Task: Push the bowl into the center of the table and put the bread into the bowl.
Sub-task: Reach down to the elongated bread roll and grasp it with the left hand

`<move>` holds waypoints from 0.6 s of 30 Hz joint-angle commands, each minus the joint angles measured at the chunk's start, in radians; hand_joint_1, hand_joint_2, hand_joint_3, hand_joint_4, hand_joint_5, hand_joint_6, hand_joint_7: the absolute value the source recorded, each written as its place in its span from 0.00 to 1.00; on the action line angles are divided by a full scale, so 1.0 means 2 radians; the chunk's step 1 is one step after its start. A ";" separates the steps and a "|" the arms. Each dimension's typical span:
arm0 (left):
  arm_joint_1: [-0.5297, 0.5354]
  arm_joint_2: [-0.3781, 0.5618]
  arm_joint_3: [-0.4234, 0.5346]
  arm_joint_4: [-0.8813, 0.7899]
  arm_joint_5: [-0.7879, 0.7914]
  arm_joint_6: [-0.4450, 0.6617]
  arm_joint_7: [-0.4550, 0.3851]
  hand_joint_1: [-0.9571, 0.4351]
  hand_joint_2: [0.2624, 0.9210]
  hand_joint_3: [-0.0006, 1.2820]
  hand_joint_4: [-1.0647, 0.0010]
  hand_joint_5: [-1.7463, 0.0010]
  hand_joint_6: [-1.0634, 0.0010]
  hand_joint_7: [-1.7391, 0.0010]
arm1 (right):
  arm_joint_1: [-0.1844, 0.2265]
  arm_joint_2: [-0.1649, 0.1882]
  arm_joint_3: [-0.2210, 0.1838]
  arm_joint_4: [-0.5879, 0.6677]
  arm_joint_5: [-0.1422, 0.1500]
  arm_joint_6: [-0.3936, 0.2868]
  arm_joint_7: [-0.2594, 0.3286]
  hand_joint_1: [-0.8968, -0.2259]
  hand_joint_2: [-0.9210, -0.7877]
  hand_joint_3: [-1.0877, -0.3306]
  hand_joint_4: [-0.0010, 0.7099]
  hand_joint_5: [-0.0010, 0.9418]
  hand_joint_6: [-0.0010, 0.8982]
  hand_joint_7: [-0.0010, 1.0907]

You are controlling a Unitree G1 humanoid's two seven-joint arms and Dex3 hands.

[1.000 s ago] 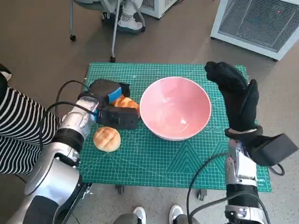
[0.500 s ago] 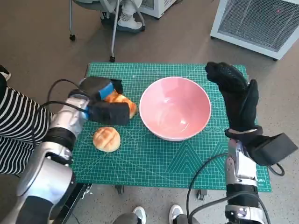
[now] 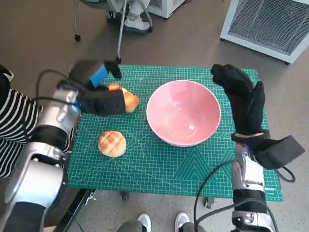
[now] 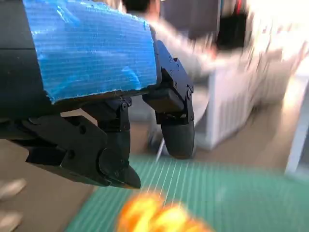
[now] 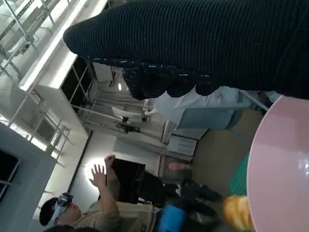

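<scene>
The pink bowl (image 3: 183, 112) stands on the green mat (image 3: 159, 169), right of its middle. An orange bun (image 3: 126, 99) lies left of the bowl, and a paler round bun (image 3: 112, 143) lies nearer me. My left hand (image 3: 96, 94) hovers over the orange bun's left side. In the left wrist view its fingers (image 4: 176, 140) hang apart above the blurred bun (image 4: 154, 217) with mat showing between. My right hand (image 3: 244, 99) stands upright with fingers stretched, just right of the bowl's rim (image 5: 282, 164). Whether it touches the rim I cannot tell.
A white slatted unit (image 3: 270, 21) stands on the floor beyond the table's far right corner. A chair's legs (image 3: 118, 43) and someone's shoe (image 3: 133, 21) are beyond the far edge. A person in striped clothing (image 3: 14, 130) sits at the left.
My left hand has moved away from the bowl toward the far left and risen, uncovering more of the orange bun. The bowl and right hand have stayed put; the camera shifted slightly.
</scene>
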 commanded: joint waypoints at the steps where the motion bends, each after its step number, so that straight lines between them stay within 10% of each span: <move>1: -0.014 0.006 0.013 -0.030 -0.010 -0.023 0.025 0.69 0.98 0.00 0.23 0.44 0.34 0.35 | 0.004 0.002 0.001 0.010 -0.004 0.003 -0.003 0.26 0.00 0.40 0.19 0.00 0.05 0.43; 18: 0.024 -0.008 0.020 -0.190 -0.007 -0.040 0.013 0.69 0.99 0.00 0.27 0.44 0.34 0.33 | 0.000 -0.004 -0.002 0.014 0.008 0.006 0.014 0.23 0.00 0.40 0.19 0.00 0.05 0.44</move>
